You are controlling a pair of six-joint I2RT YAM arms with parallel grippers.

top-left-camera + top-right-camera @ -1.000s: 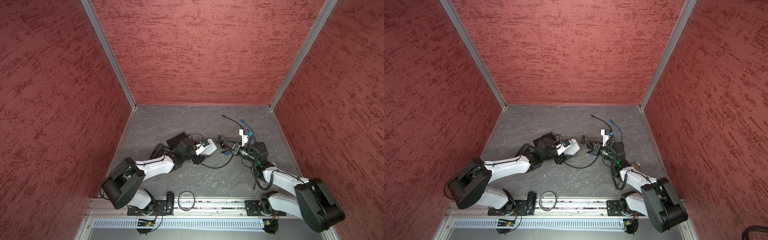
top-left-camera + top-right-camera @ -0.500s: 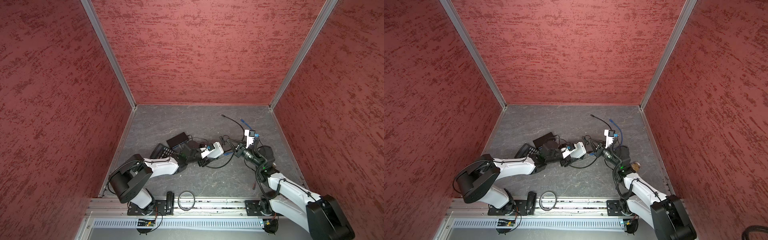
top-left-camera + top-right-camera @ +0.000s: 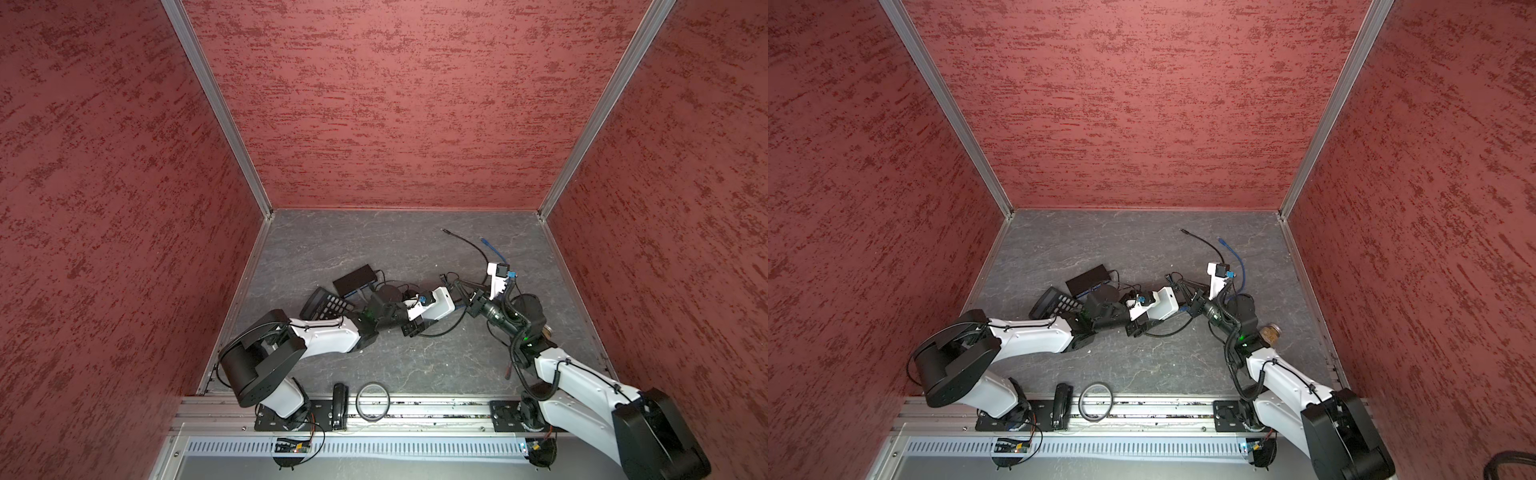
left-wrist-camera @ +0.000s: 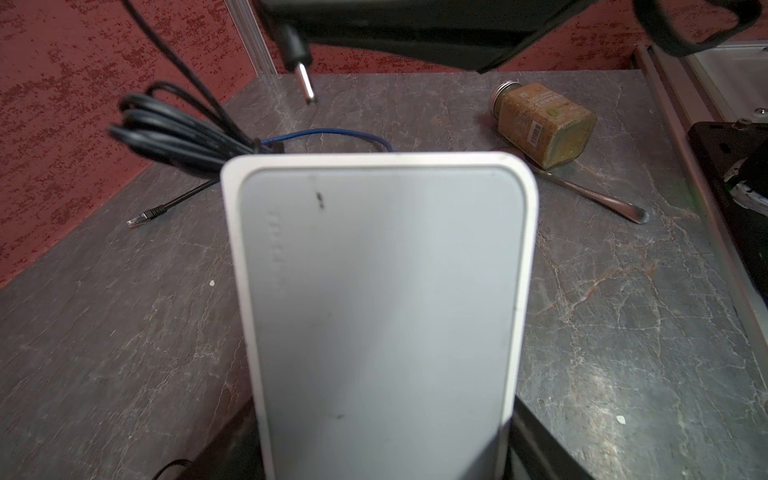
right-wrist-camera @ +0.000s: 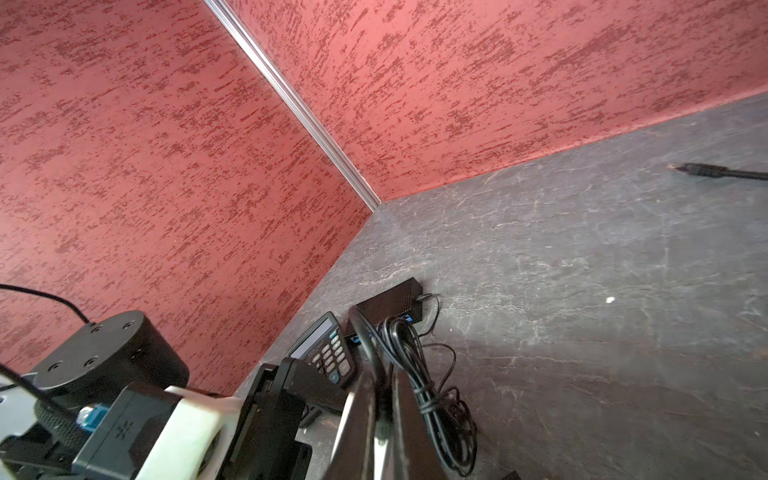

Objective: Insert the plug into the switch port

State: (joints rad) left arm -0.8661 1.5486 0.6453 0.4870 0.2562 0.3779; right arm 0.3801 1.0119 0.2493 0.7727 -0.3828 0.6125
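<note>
Right gripper (image 5: pixel 380 422): jaws shut on rear of plug (image 4: pixel 296 54); metal tip bare, slanted down toward counter (image 4: pixel 124 332).

Left gripper (image 3: pixel 419 319): jaws spread wide, clamped on both long sides of white switch (image 4: pixel 382 291); switch apparently clear of counter.

Plug pos.: beyond far edge of switch, near but apart, no contact. Port not visible in any view; presumably on far edge face, turned away from left wrist cam.

Step in hand, as judged: align & insert.

1. Fix switch rigid w/ left gripper; no wrist drift during push.
2. Rotate right wrist until plug axis runs square to port face. Present slant prob. too steep for entry.
3. Centre tip on port, then advance straight along axis, slowly.
4. Stop on resistance; back off, re-aim. No side force: thin tip, liable to bend or skid off plastic.
5. Chk slack. Bundled cord (image 4: pixel 166 129) just beside far corner of switch, blue cable (image 4: pixel 328 133) just behind it. Route clear of both before push. Risk otherwise: snag, plug dragged off line.
6. Grip apparently at rear of plug, so expect pivot under load. Short strokes pref.
</note>
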